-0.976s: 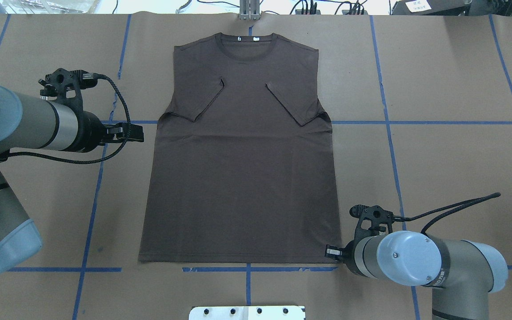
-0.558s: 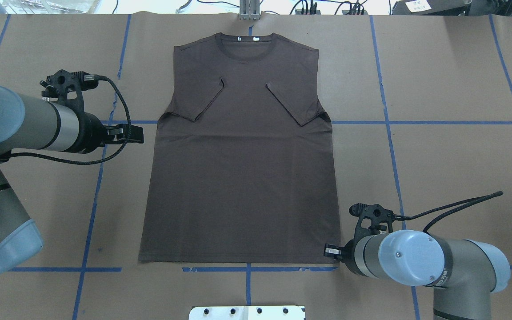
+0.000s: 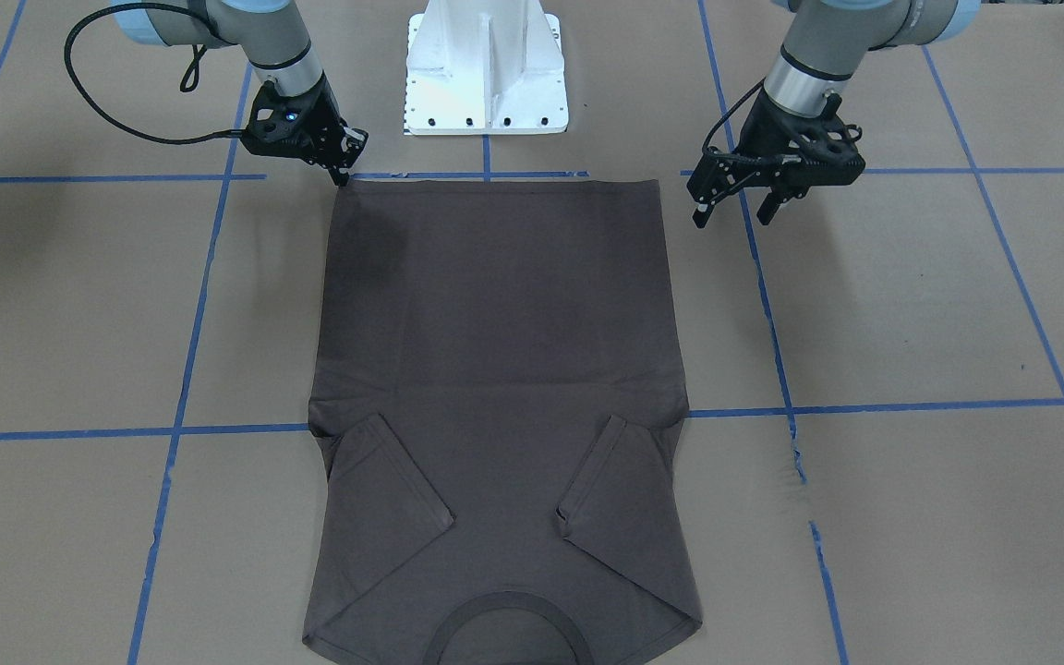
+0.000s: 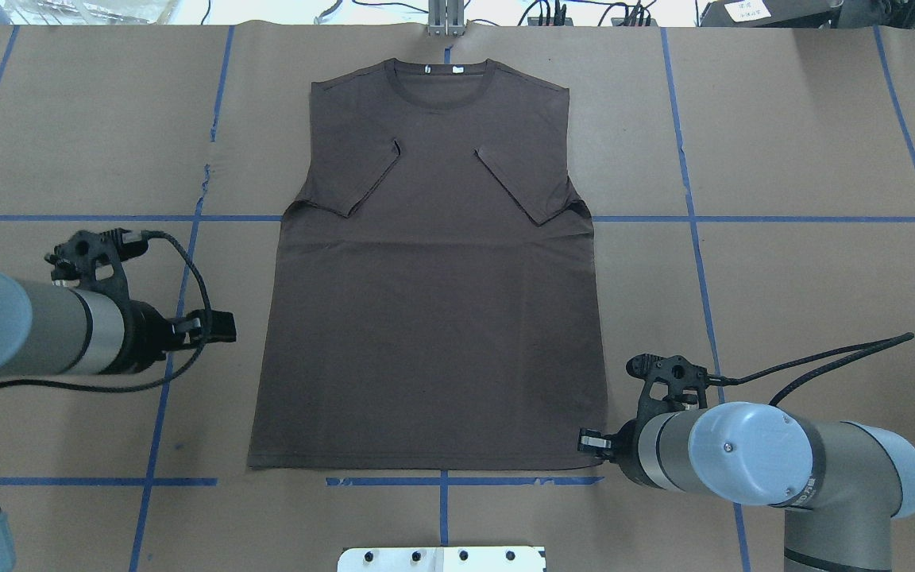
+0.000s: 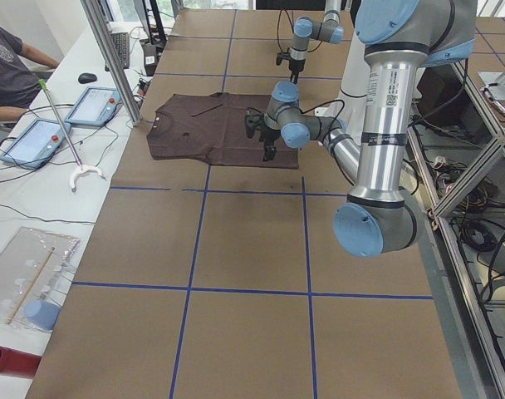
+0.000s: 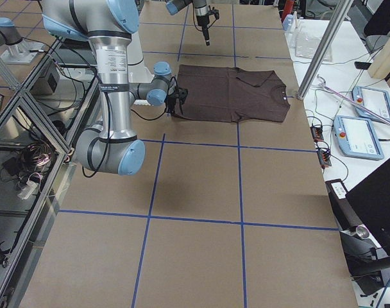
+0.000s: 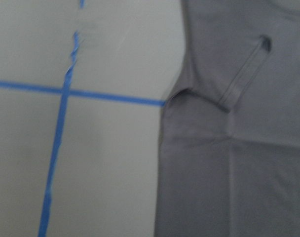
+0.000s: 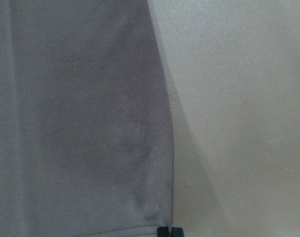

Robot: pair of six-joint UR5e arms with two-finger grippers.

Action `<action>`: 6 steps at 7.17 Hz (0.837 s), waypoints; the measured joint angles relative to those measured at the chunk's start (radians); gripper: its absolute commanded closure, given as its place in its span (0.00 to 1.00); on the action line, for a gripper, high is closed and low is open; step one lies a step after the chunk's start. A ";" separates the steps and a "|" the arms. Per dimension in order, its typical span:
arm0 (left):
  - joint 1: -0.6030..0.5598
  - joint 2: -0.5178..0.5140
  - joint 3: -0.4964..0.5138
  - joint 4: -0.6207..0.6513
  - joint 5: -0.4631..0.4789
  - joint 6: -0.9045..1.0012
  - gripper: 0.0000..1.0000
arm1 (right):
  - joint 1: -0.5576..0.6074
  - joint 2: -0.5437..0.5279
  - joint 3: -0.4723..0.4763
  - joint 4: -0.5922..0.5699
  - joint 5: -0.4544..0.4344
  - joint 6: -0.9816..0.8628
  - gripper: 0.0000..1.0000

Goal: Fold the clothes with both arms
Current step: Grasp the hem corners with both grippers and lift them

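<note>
T-shirt (image 4: 434, 318): one, dark grey-brown, spread flat on the table (image 4: 807, 159), which is covered in brown paper and marked with blue tape lines (image 4: 743, 218).
- Layout: collar (image 4: 442, 79) at the far edge from the robot, hem (image 4: 426, 463) nearest it. Both sleeves (image 4: 366, 179) are already turned in over the chest. Body smooth, with faint creases only.
- Right gripper (image 3: 344, 171): down at the hem's right corner, touching the cloth. Its jaws are pressed close together and appear to pinch the corner edge; the right wrist view shows both tips tight at the fabric border.
- Left gripper (image 3: 733, 214): jaws spread wide, holding nothing. It hangs above the paper beside the shirt's left edge, clear of the cloth and short of the hem's left corner (image 4: 252, 463).
- Pedestal (image 3: 486, 65): white, beyond the hem on the robot's side.
- Step in hand, as judged: securing the two hem corners for the bottom-to-top fold. One corner is taken, the other not yet.
- Next move calls for: bringing the left gripper down onto its corner and closing over one thin layer, then lifting both corners level and together, so the soft cloth travels toward the collar without skewing or dragging the sleeves open.
</note>
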 measured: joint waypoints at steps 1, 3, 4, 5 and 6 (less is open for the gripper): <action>0.103 0.013 -0.005 0.003 0.074 -0.102 0.03 | 0.016 0.000 0.005 0.000 0.018 -0.029 1.00; 0.237 0.005 0.020 0.007 0.161 -0.208 0.07 | 0.032 0.003 0.010 0.001 0.039 -0.060 1.00; 0.261 -0.023 0.058 0.008 0.177 -0.224 0.10 | 0.037 0.005 0.010 0.000 0.047 -0.063 1.00; 0.271 -0.055 0.099 0.008 0.185 -0.233 0.13 | 0.042 0.006 0.011 0.000 0.054 -0.065 1.00; 0.275 -0.073 0.122 0.008 0.189 -0.236 0.15 | 0.045 0.007 0.011 -0.001 0.059 -0.065 1.00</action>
